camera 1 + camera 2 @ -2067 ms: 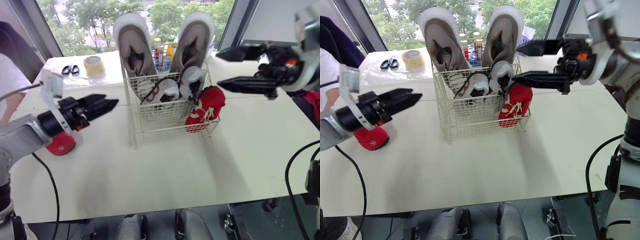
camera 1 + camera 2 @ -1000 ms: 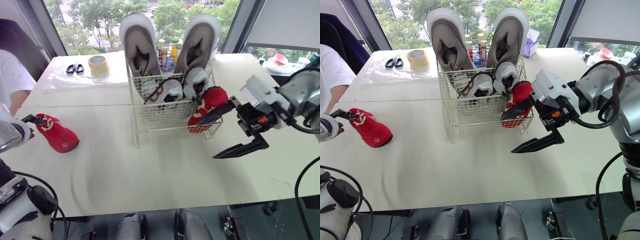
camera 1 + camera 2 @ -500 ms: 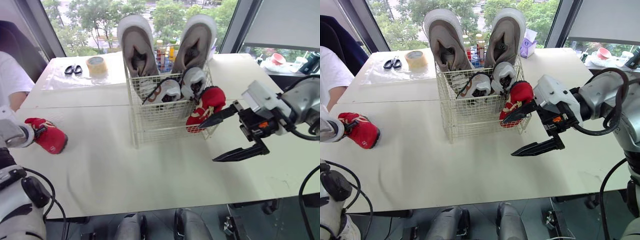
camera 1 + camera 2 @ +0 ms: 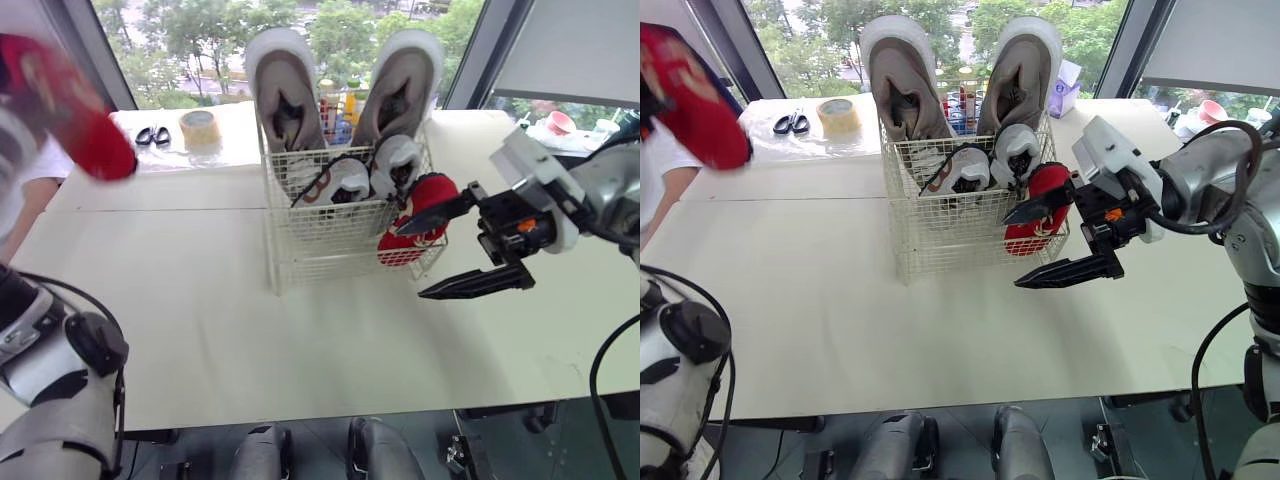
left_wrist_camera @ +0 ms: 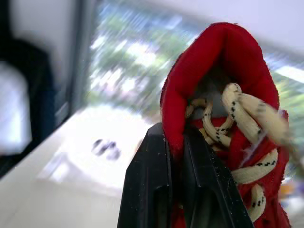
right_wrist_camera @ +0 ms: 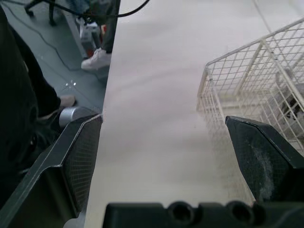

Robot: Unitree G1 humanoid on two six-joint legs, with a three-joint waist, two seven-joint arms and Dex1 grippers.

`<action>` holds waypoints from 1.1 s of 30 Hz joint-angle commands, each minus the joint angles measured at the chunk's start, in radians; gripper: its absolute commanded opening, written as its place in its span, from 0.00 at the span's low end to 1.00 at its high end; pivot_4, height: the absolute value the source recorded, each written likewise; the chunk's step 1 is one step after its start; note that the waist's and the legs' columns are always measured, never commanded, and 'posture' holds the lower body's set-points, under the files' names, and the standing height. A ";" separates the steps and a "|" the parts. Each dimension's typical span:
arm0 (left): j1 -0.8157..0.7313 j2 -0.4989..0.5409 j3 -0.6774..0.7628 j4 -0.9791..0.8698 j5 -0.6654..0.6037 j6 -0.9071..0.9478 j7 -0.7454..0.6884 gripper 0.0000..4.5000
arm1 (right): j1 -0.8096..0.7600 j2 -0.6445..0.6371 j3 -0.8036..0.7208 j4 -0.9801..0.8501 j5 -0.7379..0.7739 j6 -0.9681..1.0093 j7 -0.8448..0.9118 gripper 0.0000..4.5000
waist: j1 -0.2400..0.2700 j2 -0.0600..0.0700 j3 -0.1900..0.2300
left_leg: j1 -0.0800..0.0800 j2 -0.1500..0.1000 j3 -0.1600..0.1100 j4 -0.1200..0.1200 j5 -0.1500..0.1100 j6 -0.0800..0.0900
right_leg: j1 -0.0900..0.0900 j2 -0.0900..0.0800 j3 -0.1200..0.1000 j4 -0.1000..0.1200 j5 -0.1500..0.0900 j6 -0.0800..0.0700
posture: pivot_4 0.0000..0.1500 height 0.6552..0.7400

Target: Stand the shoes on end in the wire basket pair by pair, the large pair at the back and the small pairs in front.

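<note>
A small red shoe [image 4: 75, 115] hangs in the air at the far left, high above the white table [image 4: 300, 340]. My left gripper [image 5: 178, 156] is shut on the collar of this red shoe [image 5: 223, 123], beside its white laces. The wire basket [image 4: 340, 245] holds two large grey shoes [image 4: 288, 90] on end at the back. A small white pair [image 4: 340, 180] stands in front of them, and the other red shoe [image 4: 420, 210] is at the basket's front right corner. My right gripper [image 4: 410, 264] is open, just right of that corner and well above the table.
A tape roll [image 4: 202, 127] and scissors [image 4: 153, 135] lie at the back left of the table. A person's white sleeve [image 4: 662, 160] is at the left edge. Bottles stand behind the basket, and a purple box [image 4: 1064, 78] sits at the back right.
My left gripper shut on the red shoe lying on the table at the left and raised it high. The right gripper stayed open near the basket's right corner.
</note>
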 commanded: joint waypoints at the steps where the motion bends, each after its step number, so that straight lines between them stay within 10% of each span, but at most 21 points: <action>1: 0.039 -0.117 -0.111 -0.157 -0.102 -0.097 -0.085 0.01 | -0.030 0.006 0.006 0.012 -0.019 -0.015 0.003 1.00 | 0.001 0.000 0.000 | 0.001 0.000 0.000 0.000 0.001 0.001 | 0.000 0.001 0.000 0.001 0.000 0.000 | 1.00 1.00; 14: 0.329 -0.306 -0.473 -0.236 -0.036 -0.413 -0.306 0.01 | -0.077 0.029 0.038 0.042 -0.050 -0.002 0.000 1.00 | 0.003 0.000 0.000 | 0.000 0.004 0.001 0.006 0.000 0.005 | 0.001 0.009 0.002 0.004 0.000 -0.001 | 1.00 1.00; 33: 0.615 -0.424 -0.882 -0.171 0.561 -0.881 -0.268 0.01 | -0.013 -0.016 -0.041 -0.051 0.031 0.115 -0.094 1.00 | 0.000 0.007 -0.004 | 0.001 0.004 0.000 0.007 -0.006 0.016 | 0.002 0.009 0.002 0.002 0.000 -0.001 | 1.00 1.00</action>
